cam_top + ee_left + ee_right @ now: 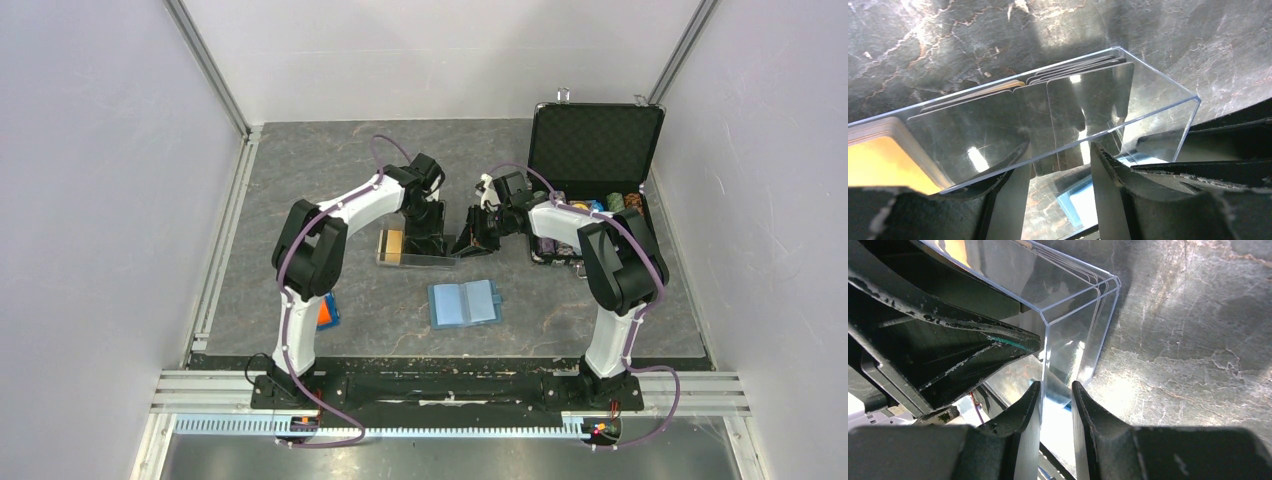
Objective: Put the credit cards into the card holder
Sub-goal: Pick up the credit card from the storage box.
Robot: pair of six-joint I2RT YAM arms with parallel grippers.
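Note:
The credit cards stand in a clear plastic tray (440, 260): black ones (1083, 107) toward its right end, orange ones (878, 160) at its left, also visible from above (392, 245). My left gripper (1059, 150) is open at the tray's long side, and the lower edges of some black cards show between its fingers (1108, 195). My right gripper (1056, 385) has closed its jaws over a wall at the tray's end corner (1045, 340). The teal-blue card holder (465, 303) lies open on the table, nearer than both grippers (425, 240) (472, 238).
A big black case (595, 160) stands open at the back right, with chips in its lower half. An orange-and-blue block (328, 312) lies beside the left arm. Grey walls close off the table on three sides.

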